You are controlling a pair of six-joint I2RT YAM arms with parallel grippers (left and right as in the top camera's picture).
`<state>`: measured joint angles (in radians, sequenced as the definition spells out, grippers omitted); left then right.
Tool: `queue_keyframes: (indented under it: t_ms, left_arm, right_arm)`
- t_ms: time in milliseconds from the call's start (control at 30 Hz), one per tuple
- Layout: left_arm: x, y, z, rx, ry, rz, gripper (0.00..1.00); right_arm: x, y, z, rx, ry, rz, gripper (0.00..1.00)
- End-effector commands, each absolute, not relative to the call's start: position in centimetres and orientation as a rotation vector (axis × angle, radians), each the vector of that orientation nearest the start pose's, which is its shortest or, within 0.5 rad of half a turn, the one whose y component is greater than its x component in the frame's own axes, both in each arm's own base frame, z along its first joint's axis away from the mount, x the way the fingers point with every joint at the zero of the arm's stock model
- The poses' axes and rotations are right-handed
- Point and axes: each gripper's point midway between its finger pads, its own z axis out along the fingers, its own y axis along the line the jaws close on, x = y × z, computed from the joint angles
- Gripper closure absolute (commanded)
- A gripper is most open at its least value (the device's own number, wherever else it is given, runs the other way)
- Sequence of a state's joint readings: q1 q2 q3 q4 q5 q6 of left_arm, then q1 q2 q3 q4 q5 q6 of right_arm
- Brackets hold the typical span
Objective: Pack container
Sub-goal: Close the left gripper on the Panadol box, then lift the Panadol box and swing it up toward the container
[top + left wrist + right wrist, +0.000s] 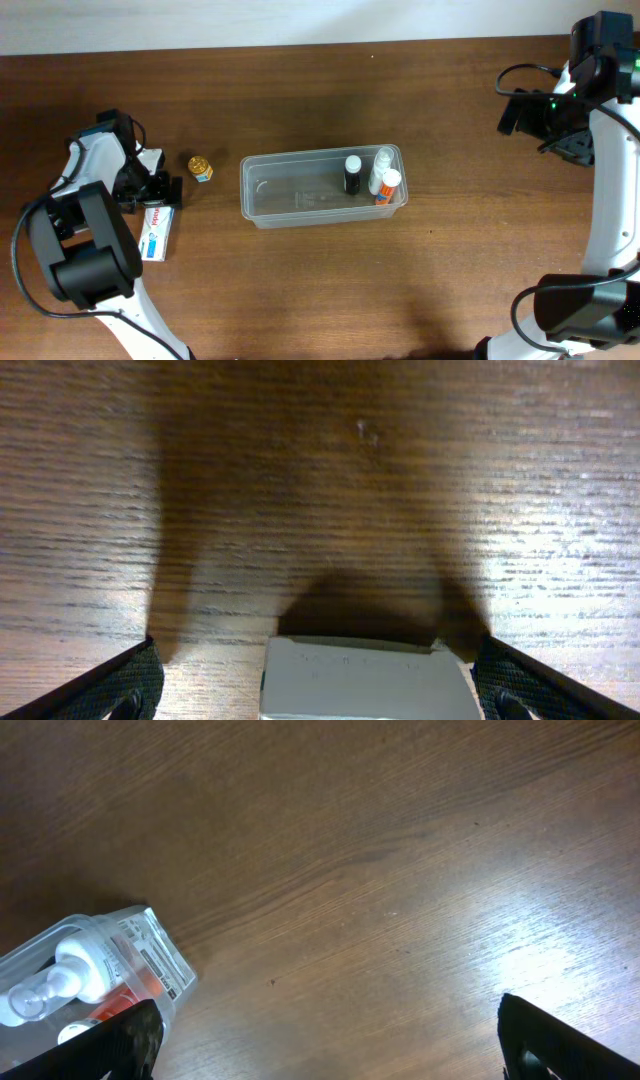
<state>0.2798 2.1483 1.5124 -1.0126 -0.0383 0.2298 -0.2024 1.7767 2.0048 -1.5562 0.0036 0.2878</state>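
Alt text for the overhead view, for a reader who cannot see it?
A clear container holds three small bottles at its right end, on a dark wooden table. To its left lie a gold-topped jar and a white box, with the left gripper at the box's far end; the right arm is off at the far right.

Surface [300, 290]: brown wood grain.
Small jar [201, 168]: gold cap, standing alone.
Box [157, 232]: white, red-and-blue print, lying flat near the jar.
Black bottle [352, 174]: white cap, upright.
Clear-topped bottle [383, 162]: white, just beside the black one, touching the orange-labelled bottle [386, 188].
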Motion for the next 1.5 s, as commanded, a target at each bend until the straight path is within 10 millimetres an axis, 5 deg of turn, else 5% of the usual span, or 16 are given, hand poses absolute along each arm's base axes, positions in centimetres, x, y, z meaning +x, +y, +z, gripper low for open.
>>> queue_keyframes:
  t_ms: [0,167,700,900,1033,1267,1467]
  left_arm:
    - [33.2,10.7,-6.5,-0.185,3.352,-0.03,0.01]
    - [32.4,9.7,-6.2,-0.323,3.375,-0.107,0.01]
    - [30.1,7.4,-5.5,-0.366,3.455,-0.303,0.16]
    - [30.1,7.4,-5.5,-0.366,3.453,-0.302,0.46]
    - [30.0,7.4,-5.4,-0.368,3.459,-0.306,0.49]
    - [31.0,7.3,-4.6,-0.41,3.434,-0.332,0.51]
    - [33.9,7.9,-0.8,-0.404,3.395,-0.334,0.51]
  right_arm:
    - [35.1,-7.5,24.9,0.714,2.801,-0.002,0.01]
    - [35.1,-7.5,24.9,0.714,2.801,-0.002,0.02]
    - [35.1,-7.5,24.9,0.714,2.801,-0.002,0.02]
    - [35.1,-7.5,24.9,0.714,2.801,-0.002,0.02]
    - [35.0,-7.5,24.9,0.714,2.801,-0.002,0.02]
    - [35.1,-7.5,24.9,0.714,2.801,-0.002,0.02]
    - [35.1,-7.5,24.9,0.714,2.801,-0.002,0.02]
